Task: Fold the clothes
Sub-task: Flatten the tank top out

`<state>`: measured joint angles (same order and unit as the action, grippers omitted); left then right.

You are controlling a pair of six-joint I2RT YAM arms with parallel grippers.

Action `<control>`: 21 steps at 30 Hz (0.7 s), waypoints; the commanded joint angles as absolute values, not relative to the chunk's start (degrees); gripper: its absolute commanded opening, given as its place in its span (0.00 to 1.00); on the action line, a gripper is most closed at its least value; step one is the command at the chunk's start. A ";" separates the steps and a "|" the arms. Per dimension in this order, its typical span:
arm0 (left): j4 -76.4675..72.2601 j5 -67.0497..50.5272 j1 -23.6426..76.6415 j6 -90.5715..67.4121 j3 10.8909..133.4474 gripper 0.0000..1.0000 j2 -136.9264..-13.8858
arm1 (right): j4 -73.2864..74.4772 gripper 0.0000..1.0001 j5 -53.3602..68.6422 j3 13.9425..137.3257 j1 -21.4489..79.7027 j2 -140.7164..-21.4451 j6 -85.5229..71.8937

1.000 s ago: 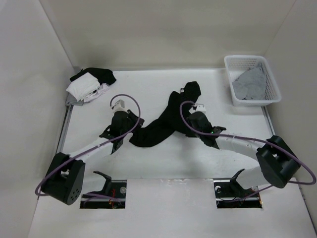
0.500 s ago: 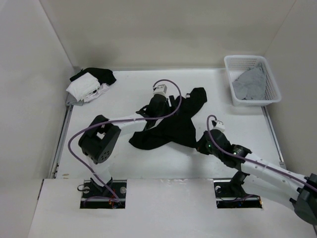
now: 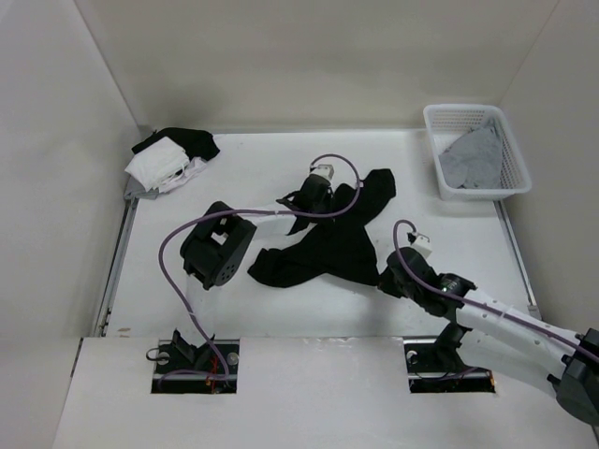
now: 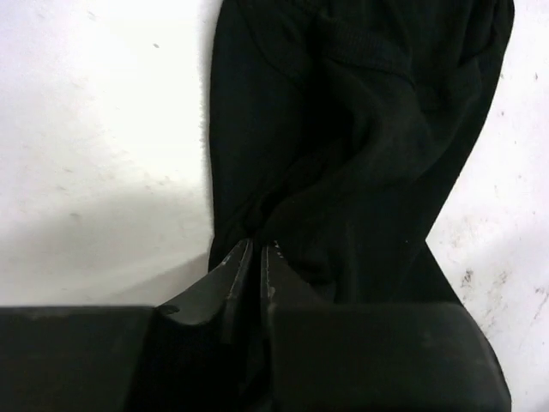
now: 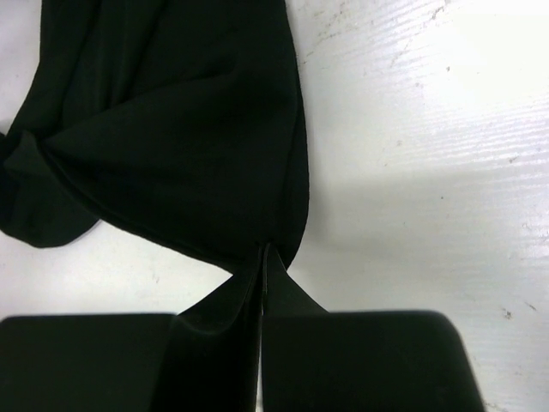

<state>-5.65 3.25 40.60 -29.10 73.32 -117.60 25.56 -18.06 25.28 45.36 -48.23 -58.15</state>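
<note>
Since a second ago, both of my arms have relocated. The left one crossed from bare table onto the cloth, the right one drew back to the cloth's near edge, and the garment now lies broader than before.

Overhead view: my left gripper (image 3: 309, 210) sits on the far part of the clothes (image 3: 337, 243). My right gripper (image 3: 387, 279) is at their near right edge. The black garment stretches between the two, with one lobe beyond my left gripper and another trailing off to its near left side.

Left wrist view: my left gripper (image 4: 255, 249) is closed to a slit with a ridge of fabric pinched in it. The clothes (image 4: 360, 129) run ahead of the fingertips, gathered into creases, with a ribbed band at the far end.

Right wrist view: my right gripper (image 5: 262, 253) is closed tight on the hem. The clothes (image 5: 171, 129) spread ahead and to the left of it, with bare table (image 5: 429, 129) to the right.

Assessment: folding is at an early stage. Both grips are secured, but the garment is twisted and bunched rather than flat, and no fold is laid. Spreading and every fold remain to be done.
</note>
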 commanded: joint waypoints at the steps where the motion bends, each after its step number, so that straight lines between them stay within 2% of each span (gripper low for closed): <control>1: -4.92 7.27 36.62 -29.70 76.03 0.00 -116.11 | 21.10 0.01 -18.99 24.61 44.34 -49.74 -56.87; 6: -8.43 12.56 26.70 -33.48 76.11 0.00 -112.24 | 17.41 0.00 -18.55 24.69 42.32 -54.39 -55.73; 10: -8.97 10.82 19.31 -37.17 80.14 0.01 -112.84 | 12.06 0.00 -18.02 25.84 39.78 -60.63 -52.30; 17: -5.19 7.20 15.95 -33.24 92.89 0.07 -121.37 | 6.33 0.00 -18.71 28.12 35.65 -68.99 -51.24; 19: -4.40 8.00 16.12 -31.65 94.04 0.15 -122.17 | 5.54 0.00 -19.68 28.12 34.59 -69.78 -51.24; 21: -4.31 8.78 16.39 -30.76 92.12 0.27 -120.60 | 4.93 0.00 -19.95 28.30 33.71 -70.75 -50.89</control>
